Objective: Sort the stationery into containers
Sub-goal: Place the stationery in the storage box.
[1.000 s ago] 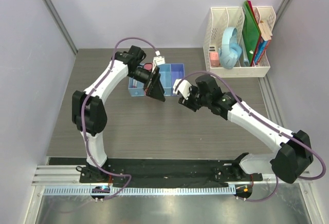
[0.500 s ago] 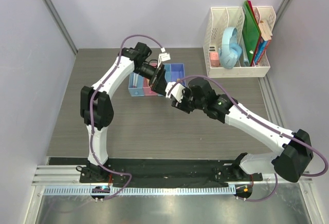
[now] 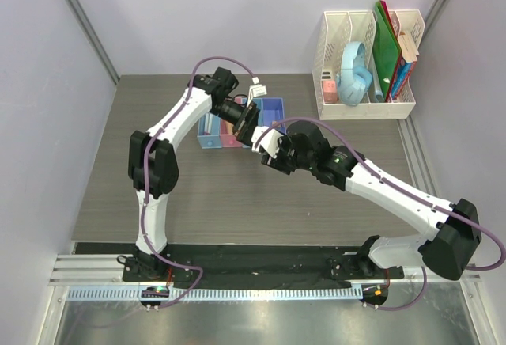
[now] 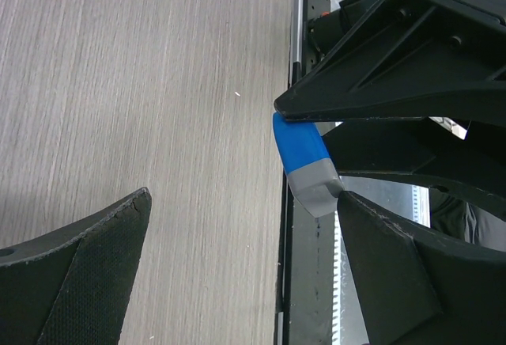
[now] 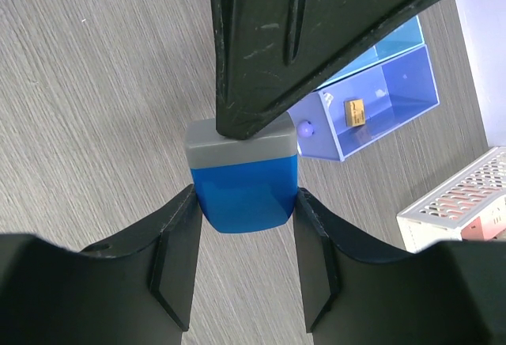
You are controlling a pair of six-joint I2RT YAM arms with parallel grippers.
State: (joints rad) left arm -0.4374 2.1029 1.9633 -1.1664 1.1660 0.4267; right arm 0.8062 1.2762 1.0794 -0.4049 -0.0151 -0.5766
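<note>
My right gripper (image 5: 245, 196) is shut on the blue wedge-shaped piece (image 5: 243, 192), holding it by its blue end above the table. The piece's grey end points at my left gripper (image 4: 245, 196), which is open. One left finger (image 5: 269, 52) lies against the grey end. In the left wrist view the piece (image 4: 303, 153) sits beside my right-hand finger (image 4: 387, 274). The two grippers meet (image 3: 259, 135) just in front of the row of bins (image 3: 273, 108). A tiny orange block (image 5: 353, 111) lies in the purple-blue bin (image 5: 395, 100).
The white mesh file rack (image 3: 368, 60) stands at the back right with green folders, books and a pale blue item. Its corner shows in the right wrist view (image 5: 466, 195). The left arm covers part of the bin row.
My left gripper has swung right over the bins and my right gripper has moved left with the blue piece. The two now meet at the piece.
</note>
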